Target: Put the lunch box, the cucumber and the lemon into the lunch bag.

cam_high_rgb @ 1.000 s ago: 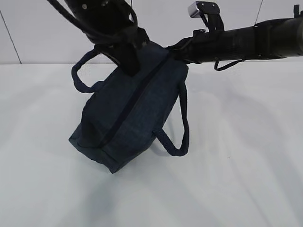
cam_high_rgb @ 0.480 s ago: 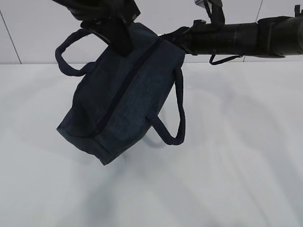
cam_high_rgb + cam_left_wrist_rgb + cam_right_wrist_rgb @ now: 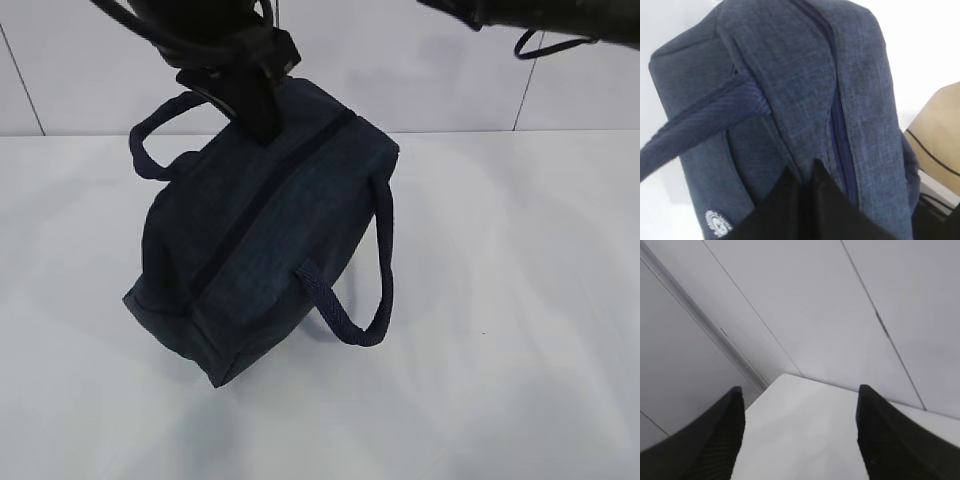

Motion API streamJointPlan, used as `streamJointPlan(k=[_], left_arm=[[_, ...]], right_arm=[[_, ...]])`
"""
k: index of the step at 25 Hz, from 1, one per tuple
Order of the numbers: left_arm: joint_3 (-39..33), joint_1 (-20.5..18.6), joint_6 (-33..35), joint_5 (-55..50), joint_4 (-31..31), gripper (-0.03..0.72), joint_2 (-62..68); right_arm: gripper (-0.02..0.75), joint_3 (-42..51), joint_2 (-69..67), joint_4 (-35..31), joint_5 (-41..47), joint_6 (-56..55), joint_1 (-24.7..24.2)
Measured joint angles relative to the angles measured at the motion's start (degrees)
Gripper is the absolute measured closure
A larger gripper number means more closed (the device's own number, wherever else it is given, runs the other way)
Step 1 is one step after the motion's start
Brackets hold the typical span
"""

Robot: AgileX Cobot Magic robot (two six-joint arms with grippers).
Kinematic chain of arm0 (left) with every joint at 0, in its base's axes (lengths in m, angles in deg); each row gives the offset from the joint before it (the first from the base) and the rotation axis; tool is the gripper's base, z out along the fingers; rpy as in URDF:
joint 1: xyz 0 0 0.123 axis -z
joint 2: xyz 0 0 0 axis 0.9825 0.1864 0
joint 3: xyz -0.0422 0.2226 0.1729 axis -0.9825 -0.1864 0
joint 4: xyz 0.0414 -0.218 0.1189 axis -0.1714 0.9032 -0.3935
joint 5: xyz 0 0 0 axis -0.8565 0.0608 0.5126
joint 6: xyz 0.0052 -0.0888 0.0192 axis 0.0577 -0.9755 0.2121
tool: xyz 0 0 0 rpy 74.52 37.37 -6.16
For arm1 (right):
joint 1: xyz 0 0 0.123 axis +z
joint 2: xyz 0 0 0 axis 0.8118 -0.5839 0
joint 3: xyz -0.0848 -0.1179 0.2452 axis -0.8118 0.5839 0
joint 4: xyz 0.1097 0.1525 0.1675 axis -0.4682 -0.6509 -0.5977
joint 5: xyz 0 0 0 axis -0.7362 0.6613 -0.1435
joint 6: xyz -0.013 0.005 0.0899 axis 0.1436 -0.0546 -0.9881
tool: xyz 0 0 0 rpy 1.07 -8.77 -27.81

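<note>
Table (image 3: 520,330) is the landmark: the lunch bag (image 3: 270,230), zipped shut, is tipped on it and pinched at its top by the left gripper (image 3: 807,182). Above it, the right gripper (image 3: 800,430) is spread, holding nothing. The bag should be lowered gently until level, then let go.

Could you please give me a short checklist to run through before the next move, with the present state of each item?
1. Left claw shut on the top of the lunch bag, beside the zipper: ok.
2. Right claw open and holding nothing, aimed at the wall and the table edge: ok.
3. Zipper closed along the part in view: ok.
4. Lunch box, cucumber and lemon inside the bag: cannot tell, none shows in any view.
5. Bag resting flat on the table: not ok, it stands tilted on one lower corner.
6. Both loop handles hanging free of the claws: ok.
</note>
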Motion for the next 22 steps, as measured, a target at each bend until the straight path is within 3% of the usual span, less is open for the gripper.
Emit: streamJointPlan(k=[5, 12, 22], left_arm=[[0.00, 0.00, 0.00, 2.87, 6.31, 0.695, 3.03], [4.52, -0.14, -0.56, 9.80, 14.39, 0.695, 9.64], [6.94, -8.08, -3.87, 14.18, 16.29, 0.694, 16.39]], right_arm=[[0.216, -0.72, 5.09, 0.69, 0.38, -1.59, -4.37], [0.217, -0.72, 7.07, 8.61, 0.49, -6.21, -7.64], [0.218, -0.72, 7.07, 10.59, 3.00, -7.80, -7.73]])
